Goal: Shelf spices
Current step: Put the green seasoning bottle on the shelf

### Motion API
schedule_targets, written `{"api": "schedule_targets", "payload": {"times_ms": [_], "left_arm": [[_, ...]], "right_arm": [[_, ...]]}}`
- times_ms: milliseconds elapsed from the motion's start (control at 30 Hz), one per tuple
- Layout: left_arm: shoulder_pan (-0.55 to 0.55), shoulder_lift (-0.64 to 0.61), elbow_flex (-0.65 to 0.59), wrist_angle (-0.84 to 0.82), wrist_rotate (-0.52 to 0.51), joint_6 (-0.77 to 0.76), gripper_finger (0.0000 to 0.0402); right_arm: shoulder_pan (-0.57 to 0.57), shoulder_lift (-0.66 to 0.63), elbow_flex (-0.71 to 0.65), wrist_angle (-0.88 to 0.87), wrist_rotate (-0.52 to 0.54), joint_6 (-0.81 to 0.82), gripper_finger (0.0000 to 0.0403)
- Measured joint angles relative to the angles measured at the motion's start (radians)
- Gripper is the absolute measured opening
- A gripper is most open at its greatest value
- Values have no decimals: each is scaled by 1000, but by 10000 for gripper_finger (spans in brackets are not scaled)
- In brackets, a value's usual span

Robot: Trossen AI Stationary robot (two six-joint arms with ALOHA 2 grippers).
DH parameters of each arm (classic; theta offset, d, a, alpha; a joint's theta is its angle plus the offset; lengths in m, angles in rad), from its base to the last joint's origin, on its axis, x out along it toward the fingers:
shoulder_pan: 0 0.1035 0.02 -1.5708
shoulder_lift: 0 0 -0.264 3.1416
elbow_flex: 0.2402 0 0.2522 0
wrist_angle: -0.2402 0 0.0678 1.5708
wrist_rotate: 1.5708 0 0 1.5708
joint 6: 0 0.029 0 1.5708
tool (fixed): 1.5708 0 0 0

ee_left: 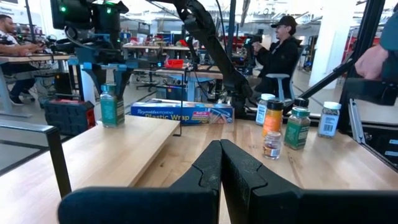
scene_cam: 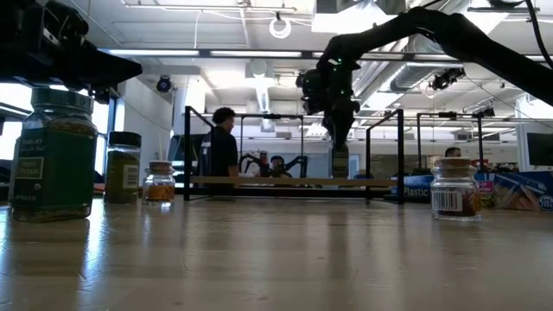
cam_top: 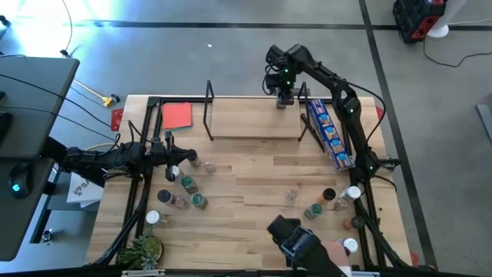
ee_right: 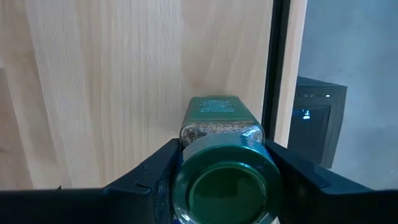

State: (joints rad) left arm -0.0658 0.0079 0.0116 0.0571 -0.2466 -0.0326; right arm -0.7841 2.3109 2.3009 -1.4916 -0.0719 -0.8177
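Note:
The shelf (cam_top: 246, 119) stands at the table's far side, a light wooden board between black end frames. My right gripper (cam_top: 284, 97) reaches over its far right end and is shut on a green-capped spice jar (ee_right: 221, 124) with green-brown contents. Loose spice jars stand in two groups on the table, near left (cam_top: 188, 185) and near right (cam_top: 330, 201). My left gripper (cam_top: 175, 146) waits shut at the table's left side, level and holding nothing. My right gripper pinches the jar at its green cap (ee_right: 186, 180), one finger (ee_right: 146, 177) on each side. The fingers come from above, pointing down. The jar hangs upright over the shelf board (ee_right: 112, 93), close to the black end frame; whether its base (scene_cam: 340, 175) touches the board I cannot tell.
A long blue wrap package (cam_top: 329, 132) leans beside the shelf's right end. A red card (cam_top: 177, 115) lies at the shelf's left end. A small plant (cam_top: 142, 248) sits at the near left corner. People work in the room beyond the table.

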Motion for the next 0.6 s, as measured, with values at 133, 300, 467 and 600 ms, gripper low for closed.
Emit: {"api": "schedule_targets", "payload": {"times_ms": [133,300,467,600], "left_arm": [[0,0,0,0,1,-9,1],[0,0,0,0,0,-9,1],[0,0,0,0,0,-9,1],[0,0,0,0,0,-10,1]], "right_arm": [[-1,3,2,11,12,1,188],[-2,7,0,24,24,8,221],[-2,9,-2,30,27,14,229],[-2,9,-2,30,26,9,231]]}}
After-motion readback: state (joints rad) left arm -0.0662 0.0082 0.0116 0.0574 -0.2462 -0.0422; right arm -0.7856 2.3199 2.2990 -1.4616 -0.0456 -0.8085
